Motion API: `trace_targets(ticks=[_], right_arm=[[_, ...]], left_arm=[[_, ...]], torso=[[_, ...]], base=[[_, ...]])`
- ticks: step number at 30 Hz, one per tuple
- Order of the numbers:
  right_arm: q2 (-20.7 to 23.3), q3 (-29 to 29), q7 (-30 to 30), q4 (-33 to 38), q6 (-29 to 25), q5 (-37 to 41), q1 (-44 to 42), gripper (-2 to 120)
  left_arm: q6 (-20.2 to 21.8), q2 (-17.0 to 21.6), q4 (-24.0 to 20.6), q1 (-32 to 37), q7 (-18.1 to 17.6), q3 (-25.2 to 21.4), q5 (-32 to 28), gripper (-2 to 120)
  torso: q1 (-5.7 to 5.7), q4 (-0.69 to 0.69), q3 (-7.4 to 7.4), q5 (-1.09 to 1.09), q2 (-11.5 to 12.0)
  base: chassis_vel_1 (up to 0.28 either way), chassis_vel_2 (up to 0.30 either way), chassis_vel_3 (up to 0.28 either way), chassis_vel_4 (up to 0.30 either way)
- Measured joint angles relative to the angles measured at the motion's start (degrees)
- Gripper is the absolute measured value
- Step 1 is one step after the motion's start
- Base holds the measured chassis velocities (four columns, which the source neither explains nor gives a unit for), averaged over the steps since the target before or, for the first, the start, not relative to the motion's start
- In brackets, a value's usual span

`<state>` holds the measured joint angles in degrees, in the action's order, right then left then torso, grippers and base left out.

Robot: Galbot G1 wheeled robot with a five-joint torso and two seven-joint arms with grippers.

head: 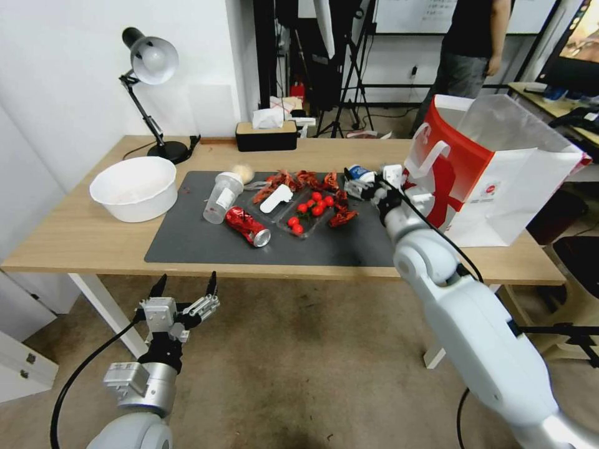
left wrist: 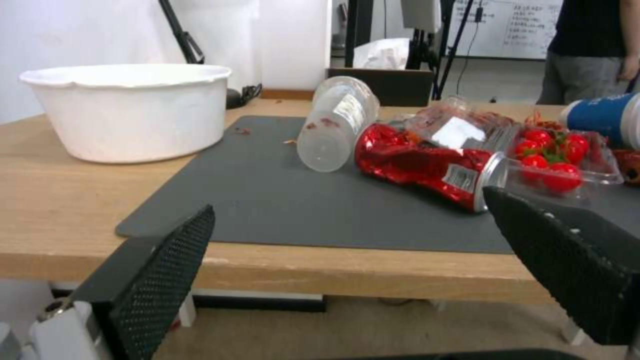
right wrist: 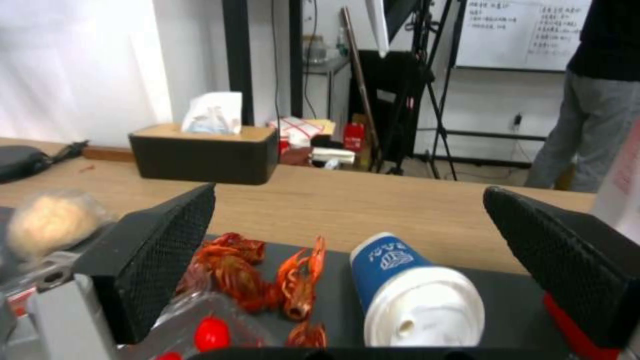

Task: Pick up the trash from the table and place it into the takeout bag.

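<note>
The takeout bag [head: 499, 168] stands open-topped at the right end of the tabletop [head: 75, 237], just off the dark grey mat [head: 206, 243]; what lies inside it cannot be seen. On the mat, a clear tray [head: 309, 215] holds red cherry tomatoes [head: 315, 202], with crayfish shells [head: 293, 181] scattered around it. Left of the tray lies the crushed red can [head: 248, 226] on its side, touching the toppled clear plastic cup [head: 221, 196]; the beige paper ball [head: 242, 171] sits behind that cup. The white plastic bowl [head: 134, 187] rests off the mat's left edge.

The right gripper [head: 368, 181] hangs between the tray and the bag, jaws apart. The right wrist view shows the blue-and-white cup [right wrist: 413, 292] lying on its side between them, lid toward the camera, untouched, and a tissue box [right wrist: 203, 152] farther back.

The left gripper [head: 184, 290] waits below the tabletop's near edge, jaws apart. The left wrist view shows the can's [left wrist: 427, 167] silver end pointing to the right.
</note>
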<state>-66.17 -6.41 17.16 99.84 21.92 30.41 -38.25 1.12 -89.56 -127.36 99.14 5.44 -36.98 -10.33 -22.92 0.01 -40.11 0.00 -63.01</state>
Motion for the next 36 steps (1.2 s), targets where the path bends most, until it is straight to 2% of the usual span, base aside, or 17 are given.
trace_targets(ticks=[6, 9, 16, 25, 36], right_arm=[[-0.9, 2.6, -0.1, -6.1, 1.8, 1.2, 5.7, 100], [-1.7, 3.9, -1.3, -11.8, 2.5, 1.7, 9.3, 100], [-3.2, 5.1, -4.3, -20.0, 3.6, 1.7, 13.3, 100], [-3.7, 5.3, -8.2, -26.0, 4.5, 0.5, 15.0, 100], [-3.6, 5.3, -10.1, -28.8, 4.6, -0.4, 15.7, 100]], left_arm=[[0.1, -0.1, 0.3, -0.4, 0.0, 0.0, 0.0, 100], [0.2, -0.1, 0.6, -0.6, 0.0, -0.1, 0.0, 100], [0.2, 0.1, 1.1, -0.9, 0.0, -0.2, -0.2, 100], [0.3, 0.4, 1.8, -1.5, -0.1, -0.1, -0.5, 100], [0.3, 0.5, 2.1, -1.6, -0.1, 0.1, -0.5, 100]], torso=[[0.00, -0.01, 0.00, 0.00, 0.0], [0.00, -0.01, 0.00, 0.00, 0.0], [0.00, -0.01, 0.00, 0.00, 0.0], [0.00, -0.01, 0.00, 0.00, 0.0], [0.02, -0.02, 0.02, -0.01, 0.0]], base=[[0.000, 0.000, 0.000, 0.000], [0.000, 0.000, 0.000, 0.000], [0.000, 0.000, 0.000, 0.000], [0.000, 0.000, 0.000, 0.000], [0.000, 0.000, 0.000, 0.000]])
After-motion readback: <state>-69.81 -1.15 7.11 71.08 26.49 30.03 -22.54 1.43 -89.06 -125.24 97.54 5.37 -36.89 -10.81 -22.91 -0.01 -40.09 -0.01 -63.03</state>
